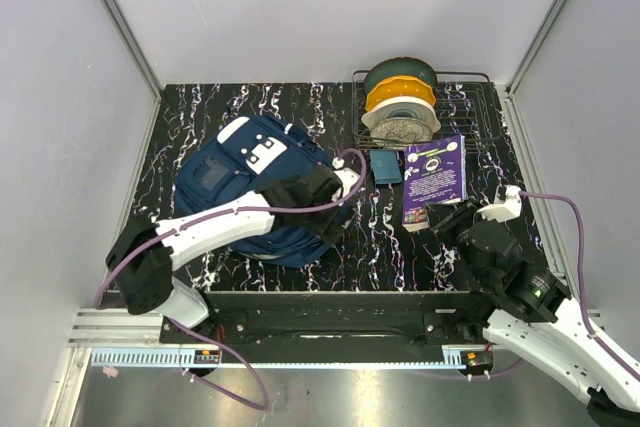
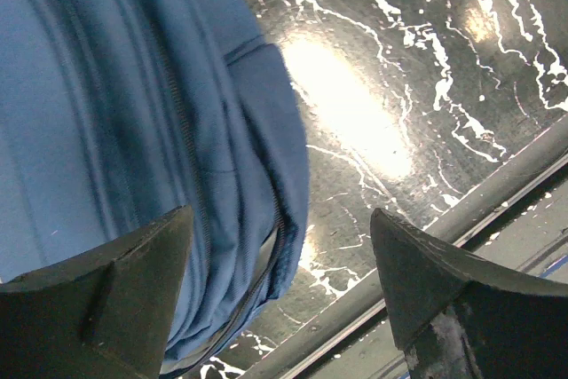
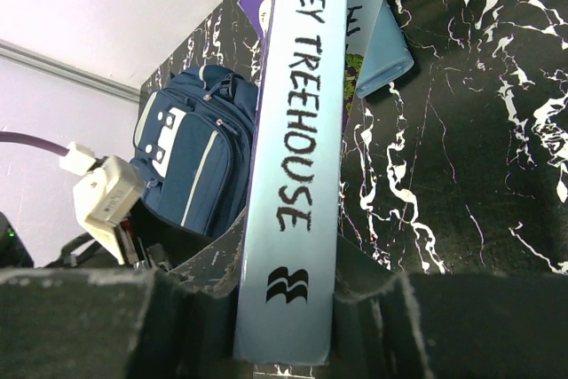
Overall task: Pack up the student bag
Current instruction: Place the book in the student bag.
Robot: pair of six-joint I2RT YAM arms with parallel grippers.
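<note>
The student bag lies flat at 9 o'clock on the table; its 4 o'clock corner is hidden under the left gripper, jaws spread over the bag's edge; the right gripper pinches the book by its spine, title cut off at the top.

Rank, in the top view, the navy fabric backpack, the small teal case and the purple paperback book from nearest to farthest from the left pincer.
1. Navy fabric backpack, right at the left pincer.
2. Small teal case, to its right.
3. Purple paperback book, farther right, in the right pincer.
</note>
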